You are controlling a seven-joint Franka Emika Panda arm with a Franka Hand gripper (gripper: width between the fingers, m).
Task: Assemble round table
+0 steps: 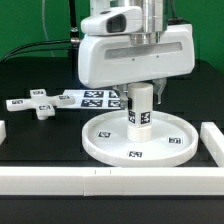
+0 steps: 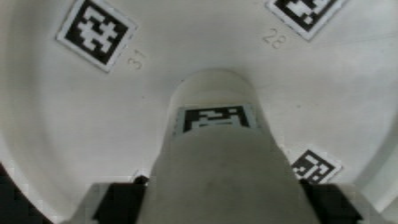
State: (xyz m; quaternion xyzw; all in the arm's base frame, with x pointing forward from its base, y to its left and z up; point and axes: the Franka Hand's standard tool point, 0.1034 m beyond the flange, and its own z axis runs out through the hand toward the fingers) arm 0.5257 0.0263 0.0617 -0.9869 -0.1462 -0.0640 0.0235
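The large round rimmed disc [image 1: 140, 138] lies flat on the black table, tags facing up. The short cylinder post [image 1: 140, 105] stands upright over the disc's middle, its lower end at the disc surface. My gripper [image 1: 140, 92] comes straight down from above and is shut on the post's upper part. In the wrist view the post [image 2: 217, 150] runs down toward the disc [image 2: 178, 50], with my dark fingers [image 2: 121, 200] against both of its sides. The cross-shaped four-arm piece [image 1: 40, 104] lies on the table at the exterior view's left.
The marker board [image 1: 95, 97] lies flat behind the disc, partly hidden by my gripper. Long white border bars run along the front [image 1: 110, 180] and at the exterior view's right [image 1: 213, 140]. A green wall stands behind the table.
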